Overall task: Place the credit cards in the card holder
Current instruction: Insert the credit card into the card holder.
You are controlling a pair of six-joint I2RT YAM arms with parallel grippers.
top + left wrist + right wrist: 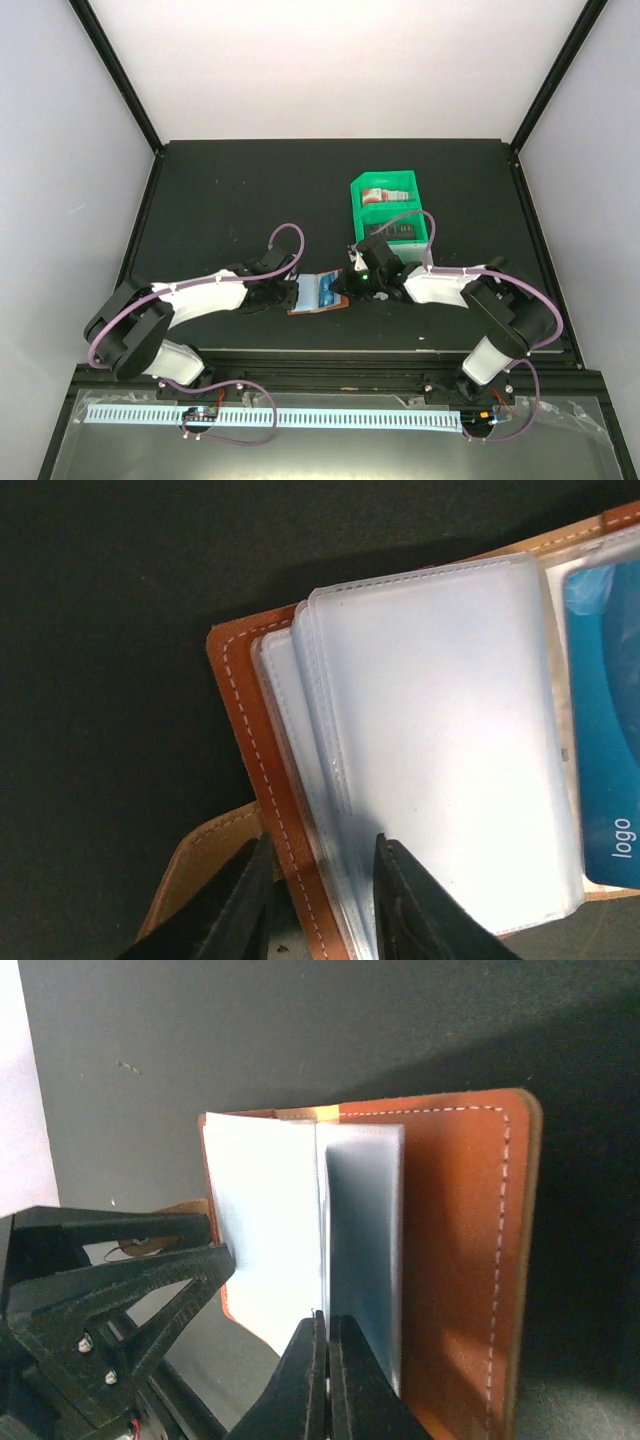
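Note:
The brown leather card holder [312,311] lies open on the black table between my two grippers. Its clear sleeves [440,730] fan out, and one sleeve holds a blue credit card [605,730]. My left gripper [320,885] stands with its jaws parted astride the holder's stitched left cover edge [240,710], one finger beside the tan snap tab [205,865], the other on the sleeves. My right gripper [328,1335] is shut, its tips at the near edge of the sleeves [362,1240]; whether it pinches one I cannot tell. More credit cards, red-and-white [385,196] and dark [397,230], lie in a tray.
The green divided tray [356,205] stands just behind the right gripper, toward the table's back right. White walls close in the table on three sides. The left gripper's black body [110,1290] shows close beside the holder in the right wrist view.

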